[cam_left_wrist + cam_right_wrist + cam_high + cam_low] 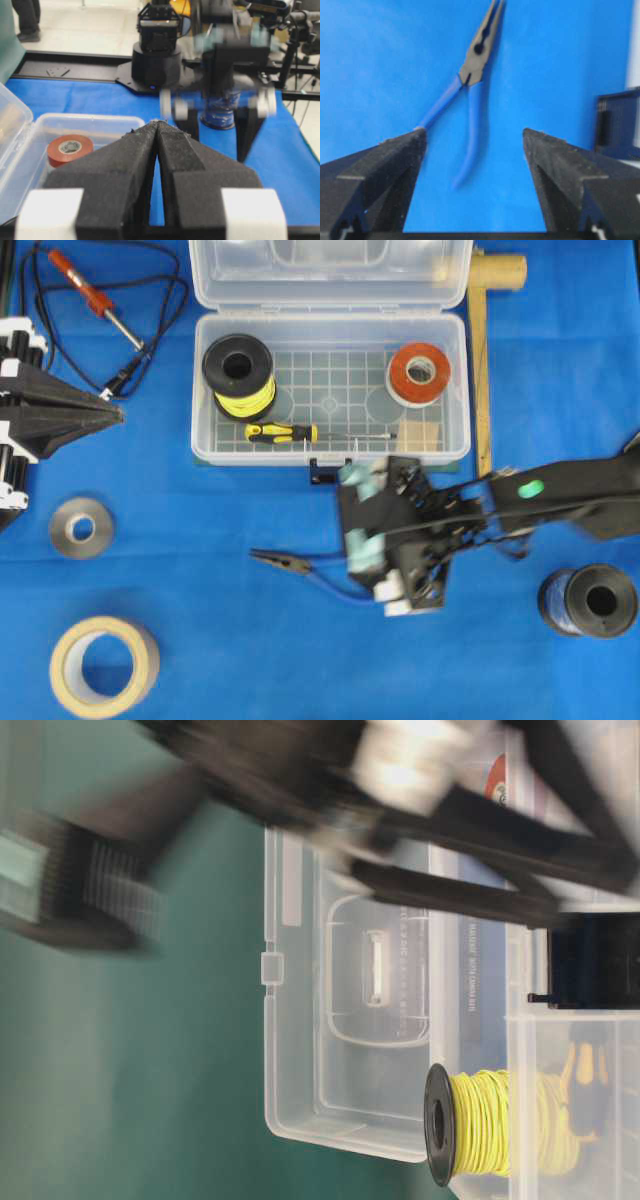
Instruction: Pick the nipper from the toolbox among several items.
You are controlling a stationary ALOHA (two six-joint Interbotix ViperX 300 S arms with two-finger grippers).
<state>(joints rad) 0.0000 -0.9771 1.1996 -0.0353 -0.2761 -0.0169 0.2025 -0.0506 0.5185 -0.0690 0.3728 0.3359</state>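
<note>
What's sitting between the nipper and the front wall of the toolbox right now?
Overhead view: mostly bare blue cloth between the nipper and the toolbox front wall; the open right gripper hangs over the nipper's handle end.

clear glossy plastic toolbox; nipper with dark matt metal jaws.

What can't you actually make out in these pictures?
- Pliers: in the overhead view the right gripper covers the handle ends.
- Right gripper: motion-blurred in the table-level and left wrist views.
- Toolbox: the table-level view cuts off its right part, and the screwdriver shows there only as a smear through plastic.
- Tan block: too small and pale to identify overhead.
- Left gripper: the overhead edge cuts its arm.
</note>
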